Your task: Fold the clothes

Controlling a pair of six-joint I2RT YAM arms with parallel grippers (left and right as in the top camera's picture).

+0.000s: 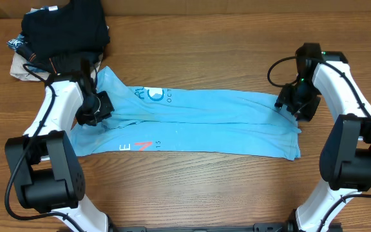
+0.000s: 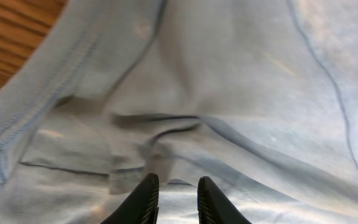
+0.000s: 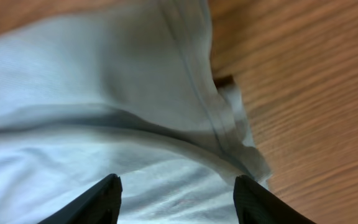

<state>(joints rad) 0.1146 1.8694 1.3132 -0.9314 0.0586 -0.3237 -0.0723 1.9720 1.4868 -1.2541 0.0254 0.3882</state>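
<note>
We see the blue T-shirt (image 1: 198, 122) lying as a long band across the middle of the counter (image 1: 205, 187). Our left hand (image 2: 178, 183) is barely parted above it, and our right hand (image 3: 178, 186) is spread wide over its far end.

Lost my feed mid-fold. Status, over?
Left fingers slightly parted over cloth, right fingers wide open. T-shirt flat in long band. Dark pile near its left end.

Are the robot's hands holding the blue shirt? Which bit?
Right gripper is open over an edge of the T-shirt, holding nothing. Left gripper hovers narrowly parted above a wrinkle; it holds nothing either.
</note>
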